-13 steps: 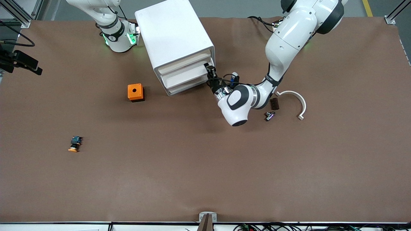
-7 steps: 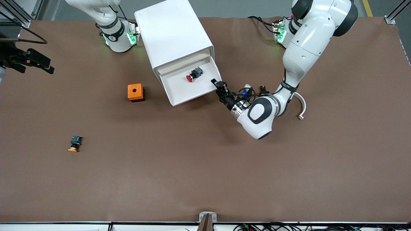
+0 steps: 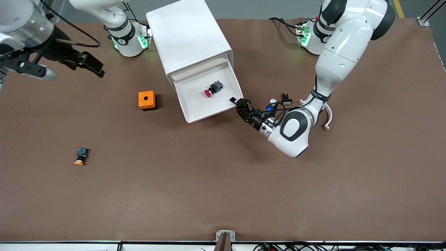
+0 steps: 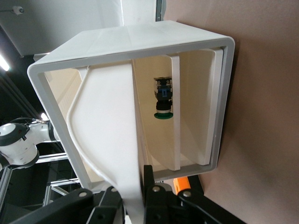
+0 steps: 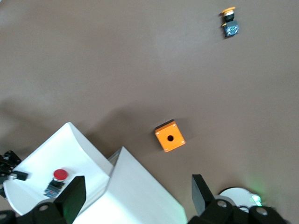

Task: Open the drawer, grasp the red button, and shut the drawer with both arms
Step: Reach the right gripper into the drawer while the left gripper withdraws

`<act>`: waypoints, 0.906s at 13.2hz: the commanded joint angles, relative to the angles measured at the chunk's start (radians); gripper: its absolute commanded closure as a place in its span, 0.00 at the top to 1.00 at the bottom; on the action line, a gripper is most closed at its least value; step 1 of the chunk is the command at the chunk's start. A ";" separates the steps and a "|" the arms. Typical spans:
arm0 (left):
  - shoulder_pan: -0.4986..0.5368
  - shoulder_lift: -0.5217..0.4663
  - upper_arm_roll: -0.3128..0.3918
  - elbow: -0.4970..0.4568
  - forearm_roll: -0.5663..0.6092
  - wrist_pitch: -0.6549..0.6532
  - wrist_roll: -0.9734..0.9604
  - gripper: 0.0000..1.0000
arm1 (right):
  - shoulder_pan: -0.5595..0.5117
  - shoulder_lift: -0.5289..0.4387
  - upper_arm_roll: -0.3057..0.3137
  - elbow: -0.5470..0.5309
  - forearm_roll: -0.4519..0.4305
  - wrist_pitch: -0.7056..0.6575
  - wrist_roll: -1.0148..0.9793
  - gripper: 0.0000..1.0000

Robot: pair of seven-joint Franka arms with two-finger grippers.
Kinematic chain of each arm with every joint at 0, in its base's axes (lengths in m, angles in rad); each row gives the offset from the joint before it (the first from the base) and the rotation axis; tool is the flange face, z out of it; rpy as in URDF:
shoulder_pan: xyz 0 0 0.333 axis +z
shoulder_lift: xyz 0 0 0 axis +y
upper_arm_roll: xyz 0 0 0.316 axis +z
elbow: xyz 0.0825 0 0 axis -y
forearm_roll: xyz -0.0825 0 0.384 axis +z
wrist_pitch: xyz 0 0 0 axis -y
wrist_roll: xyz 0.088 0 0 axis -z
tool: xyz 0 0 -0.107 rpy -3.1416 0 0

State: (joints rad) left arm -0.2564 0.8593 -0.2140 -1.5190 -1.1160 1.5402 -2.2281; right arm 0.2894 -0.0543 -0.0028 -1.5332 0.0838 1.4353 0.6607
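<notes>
In the last second my left tool [image 3: 237, 102], clamped on its front corner, drew the drawer [image 3: 195, 104] fully out, baring the button [image 3: 213, 88] inside, while my open right tool [image 3: 82, 62] swung over the bench [image 3: 223, 181] toward it.

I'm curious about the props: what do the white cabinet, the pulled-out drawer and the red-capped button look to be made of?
The cabinet looks like smooth moulded plastic: white, rounded edges, slight sheen. The drawer seems to be the same thin white plastic, its walls curved. The button is probably hard plastic too, with a glossy red cap on a black-and-blue body.
</notes>
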 commanded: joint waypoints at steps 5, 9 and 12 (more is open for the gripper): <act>0.022 -0.002 -0.002 0.056 -0.038 0.009 0.012 0.14 | 0.195 0.002 -0.012 -0.099 0.021 0.155 0.322 1.00; 0.022 0.000 -0.002 0.057 -0.025 0.040 0.086 0.56 | 0.313 0.057 -0.012 -0.119 0.016 0.243 0.509 1.00; 0.019 -0.002 -0.001 0.069 0.025 0.050 0.137 1.00 | 0.401 0.117 -0.012 -0.122 0.007 0.321 0.661 1.00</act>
State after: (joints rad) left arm -0.2488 0.8593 -0.2143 -1.4893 -1.1124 1.5701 -2.1064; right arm 0.6413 0.0317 -0.0020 -1.6573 0.0886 1.7209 1.2410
